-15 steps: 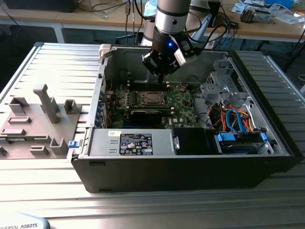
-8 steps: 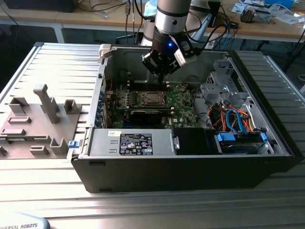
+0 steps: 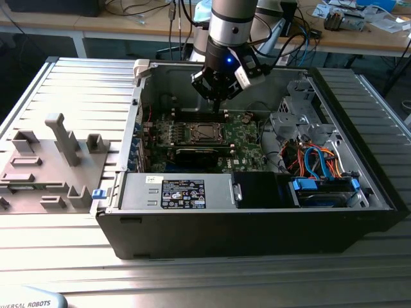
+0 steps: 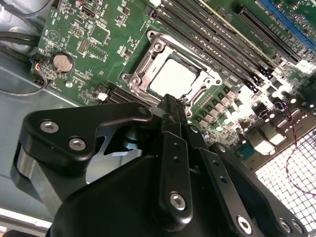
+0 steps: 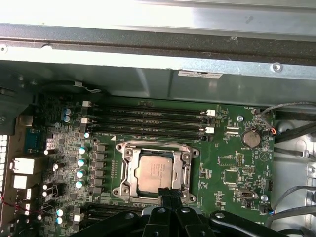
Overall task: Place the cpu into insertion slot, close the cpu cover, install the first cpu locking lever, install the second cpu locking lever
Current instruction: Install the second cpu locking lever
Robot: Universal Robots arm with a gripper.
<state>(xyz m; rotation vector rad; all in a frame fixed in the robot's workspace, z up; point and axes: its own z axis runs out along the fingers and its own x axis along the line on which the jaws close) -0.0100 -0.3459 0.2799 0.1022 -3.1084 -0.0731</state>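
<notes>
One arm is all you have here, and its hand [image 3: 217,97] hangs inside the open computer case [image 3: 359,221] on the table [image 3: 64,256], just above the motherboard [image 3: 247,138] in the exterior view. Your fingers [image 4: 173,148] are pressed together with nothing between them; in the second wrist view their tips sit right at the edge of the insertion slot [image 4: 175,74]. You can see the cpu [image 5: 154,170] lying flat in that slot in both wrist views, its silver-grey top showing through the square opening of the cpu cover [image 5: 129,168], which lies down flat around it. Beside the socket run the long memory slots [image 5: 153,121], and a round coin battery [image 5: 251,138] sits further along the board. Toward the exterior view's left, a grey fixture tray [image 3: 45,167] rests beside the case.
</notes>
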